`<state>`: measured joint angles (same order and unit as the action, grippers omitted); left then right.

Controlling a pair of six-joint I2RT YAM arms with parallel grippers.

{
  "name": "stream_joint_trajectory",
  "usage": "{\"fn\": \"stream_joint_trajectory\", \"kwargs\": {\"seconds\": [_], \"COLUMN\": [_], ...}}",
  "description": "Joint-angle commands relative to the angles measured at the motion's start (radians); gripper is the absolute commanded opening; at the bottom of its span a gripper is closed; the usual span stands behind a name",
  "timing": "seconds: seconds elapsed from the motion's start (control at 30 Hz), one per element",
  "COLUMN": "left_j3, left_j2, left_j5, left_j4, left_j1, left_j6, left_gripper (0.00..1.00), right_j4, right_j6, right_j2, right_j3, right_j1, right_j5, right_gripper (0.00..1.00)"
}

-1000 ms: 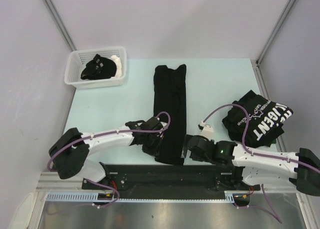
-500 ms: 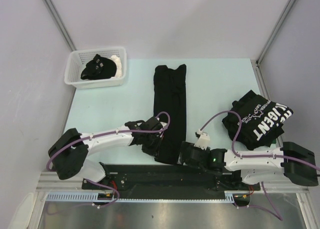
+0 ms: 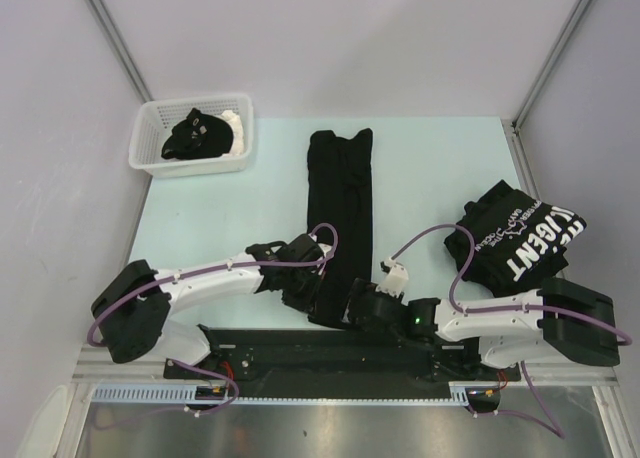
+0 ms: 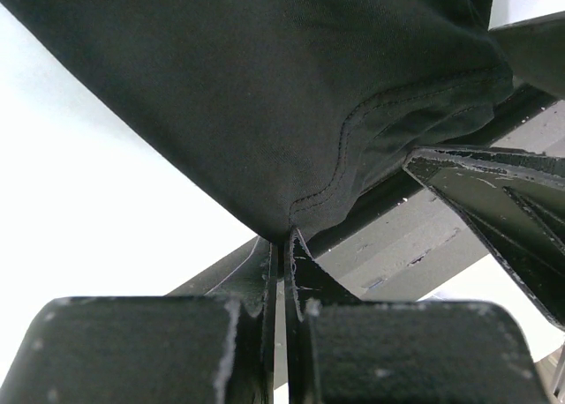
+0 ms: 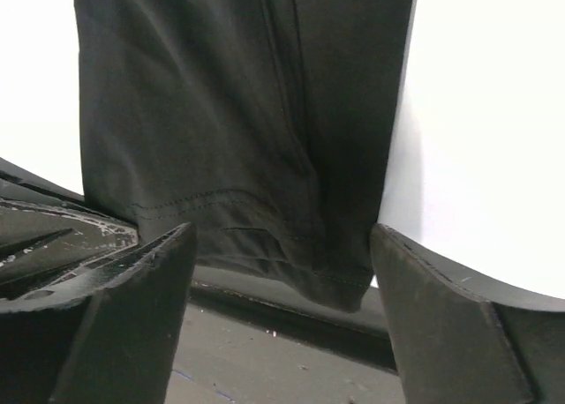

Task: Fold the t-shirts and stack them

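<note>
I see the pale green tabletop (image 3: pixel 430 168) filling most of the top view. In its middle lies the long t-shirt (image 3: pixel 340 208), black and folded to a narrow strip that runs from 12 o'clock to 6 o'clock. Its near end reaches onto the black strip (image 3: pixel 300 343) along the near edge of the tabletop. At about 4 o'clock from this shirt rests the lettered t-shirt (image 3: pixel 520 240), a black folded bundle with big white letters on top, well apart from the long one. At 10 o'clock, in the far left corner, stands the white basket (image 3: pixel 150 156). Inside it I see a crumpled black garment (image 3: pixel 198 136) lying on something white.

Both arms meet at the 6 o'clock end of the long t-shirt. The left tool (image 4: pixel 284 245) reaches in from 9 o'clock. In its wrist view the two fingers are pressed together, with the stitched hem of the long t-shirt pinched between them, and the cloth spreads away from this pinch. The right tool (image 5: pixel 282 236) reaches in from 3 o'clock. Its fingers (image 5: pixel 132 280) stand wide apart, one on each side of the near hem of the same shirt. The cloth lies between them, and I cannot tell from the views if the fingers touch it.
</note>
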<state>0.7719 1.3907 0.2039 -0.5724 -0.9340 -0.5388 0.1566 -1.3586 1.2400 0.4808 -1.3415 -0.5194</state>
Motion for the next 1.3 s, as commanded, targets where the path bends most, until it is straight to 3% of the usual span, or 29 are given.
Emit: {"fn": "stream_joint_trajectory", "kwargs": {"seconds": [0.0, 0.03, 0.1, 0.17, 0.2, 0.37, 0.43, 0.8, 0.9, 1.1, 1.27], "left_j3": [0.004, 0.006, 0.006, 0.009, 0.009, 0.015, 0.017, 0.023, 0.024, 0.02, 0.013], "left_j2": [-0.036, -0.036, -0.036, -0.032, -0.03, -0.021, -0.018, -0.021, -0.021, -0.021, -0.025], "left_j5": [-0.008, -0.008, -0.008, -0.003, -0.003, 0.002, 0.003, 0.0, 0.005, 0.006, 0.006], "left_j4": [-0.018, -0.02, -0.018, -0.018, -0.015, -0.009, -0.007, -0.003, -0.003, -0.006, -0.007], "left_j1": [-0.006, -0.006, -0.006, -0.006, -0.006, -0.006, -0.006, -0.006, -0.005, -0.006, -0.006], "left_j6": [0.026, 0.03, 0.03, 0.031, 0.031, 0.03, 0.03, 0.013, 0.011, 0.016, 0.016], "left_gripper": [0.0, 0.0, 0.0, 0.0, 0.0, 0.0, 0.0, 0.0, 0.0, 0.0, 0.0], "right_j4": [0.046, 0.052, 0.076, 0.096, 0.118, 0.164, 0.175, 0.109, 0.098, 0.087, 0.066], "right_j6": [-0.033, -0.036, -0.036, -0.043, -0.048, -0.047, -0.037, 0.061, 0.053, 0.047, 0.047], "right_j2": [0.015, 0.01, -0.01, -0.025, -0.031, -0.065, -0.074, -0.057, -0.042, -0.031, -0.017], "right_j3": [-0.028, -0.028, -0.028, -0.028, -0.028, -0.028, -0.028, -0.03, -0.03, -0.028, -0.03], "right_j1": [-0.01, -0.01, -0.008, -0.004, -0.001, 0.015, 0.018, 0.094, 0.097, 0.096, 0.096], "right_j5": [0.01, 0.01, 0.006, 0.001, 0.002, 0.001, 0.005, 0.082, 0.088, 0.091, 0.098], "right_gripper": [0.82, 0.79, 0.62, 0.38, 0.32, 0.13, 0.1, 0.03, 0.23, 0.38, 0.43]}}
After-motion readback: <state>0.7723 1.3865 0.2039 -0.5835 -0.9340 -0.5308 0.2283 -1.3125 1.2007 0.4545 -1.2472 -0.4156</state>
